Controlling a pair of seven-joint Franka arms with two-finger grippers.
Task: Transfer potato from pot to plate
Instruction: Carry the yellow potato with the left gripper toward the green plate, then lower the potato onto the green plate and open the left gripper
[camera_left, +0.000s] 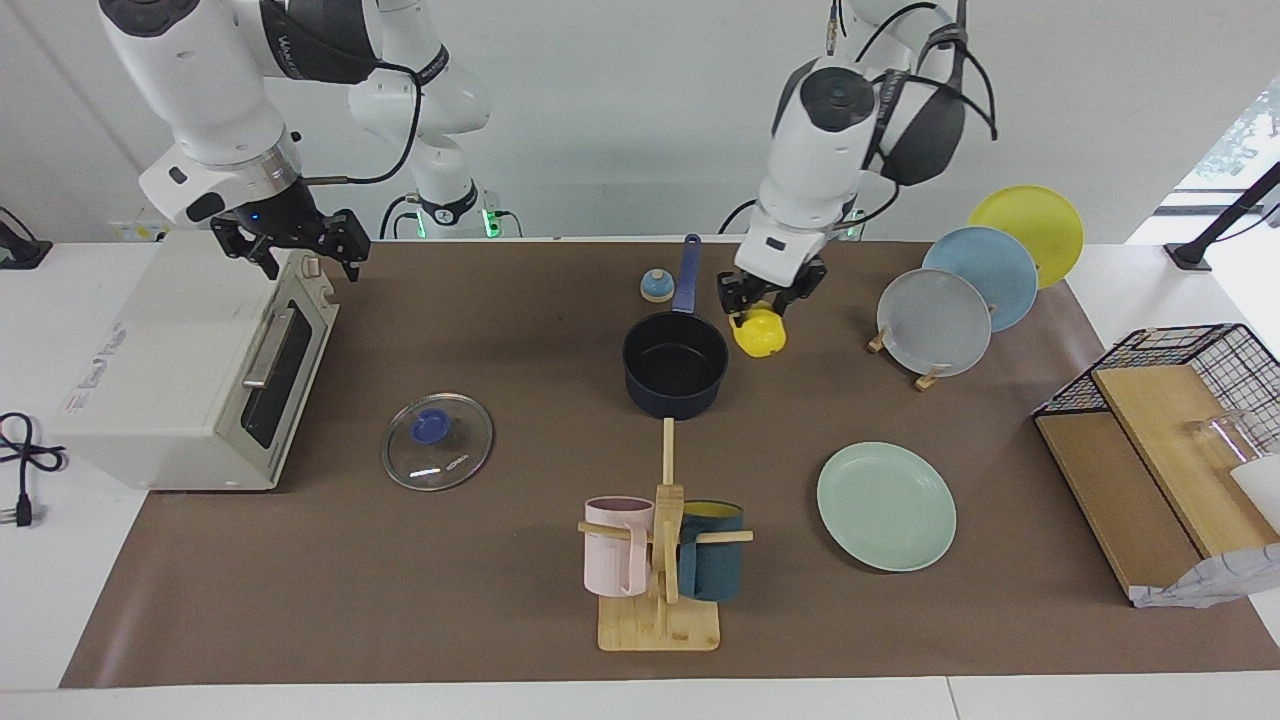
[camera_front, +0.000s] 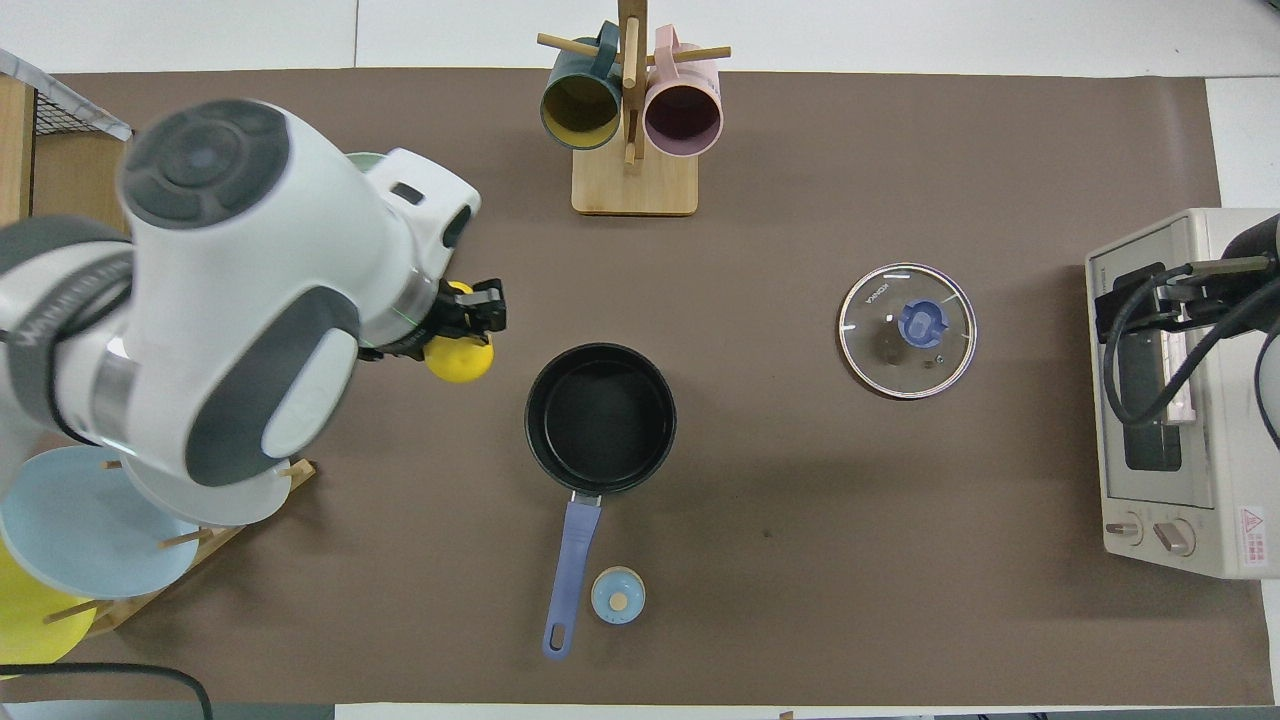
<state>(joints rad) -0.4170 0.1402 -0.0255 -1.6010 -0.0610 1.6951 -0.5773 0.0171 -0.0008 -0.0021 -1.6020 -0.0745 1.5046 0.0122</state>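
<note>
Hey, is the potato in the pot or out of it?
Out. The left gripper holds the potato in the air beside the pot, whose black inside shows bare.

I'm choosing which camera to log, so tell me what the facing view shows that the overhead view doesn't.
Only the facing view: the whole mint-green plate, bare, and the lifted potato hanging clear of the pot. Only the overhead view: the pot's empty inside seen straight down; the left arm hides most of the plate there. Both: the left gripper shut on the potato, and the right gripper waiting open over the toaster oven.

Smooth potato (camera_left: 759, 334) (glossy); matt-black pot (camera_left: 675, 364) interior.
</note>
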